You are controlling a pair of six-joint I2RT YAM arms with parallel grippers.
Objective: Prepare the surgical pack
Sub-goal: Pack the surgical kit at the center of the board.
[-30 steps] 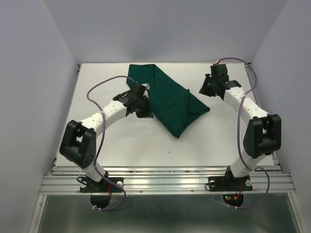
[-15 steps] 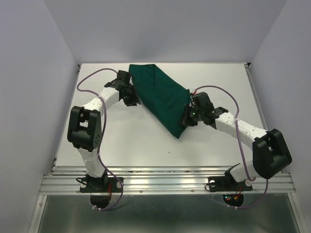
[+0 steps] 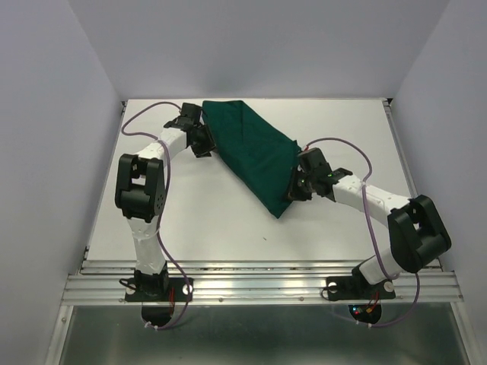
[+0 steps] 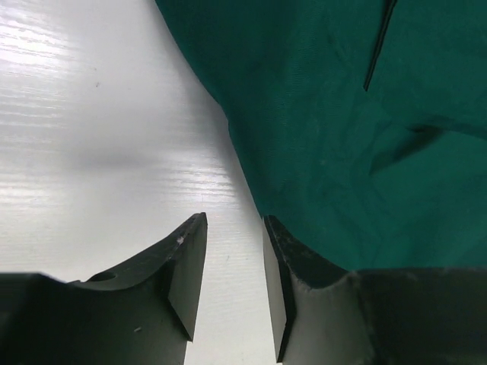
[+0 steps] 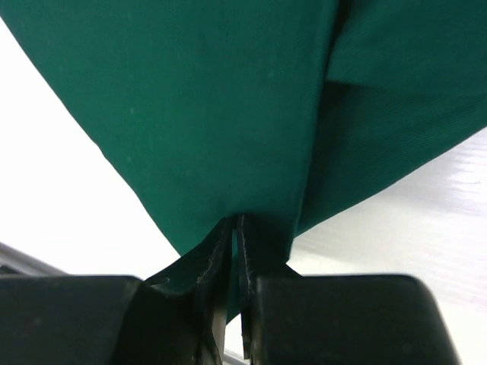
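While reaching for green drape (image 3: 255, 156) on white worktop (image 3: 342, 228):
Holding right hand nearly closed, empty, just over its fold; holding left hand (image 4: 234, 224) parted, empty, beside cloth edge.

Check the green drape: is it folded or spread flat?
Folded. The drape lies as a narrow bundle, with overlapping layers visible in both wrist views.

A robotics lab cell — white table (image 3: 228, 228) boxed by plain pale walls (image 3: 46, 114), aluminium rail (image 3: 259, 283) carrying bolted arm bases (image 3: 156, 287).
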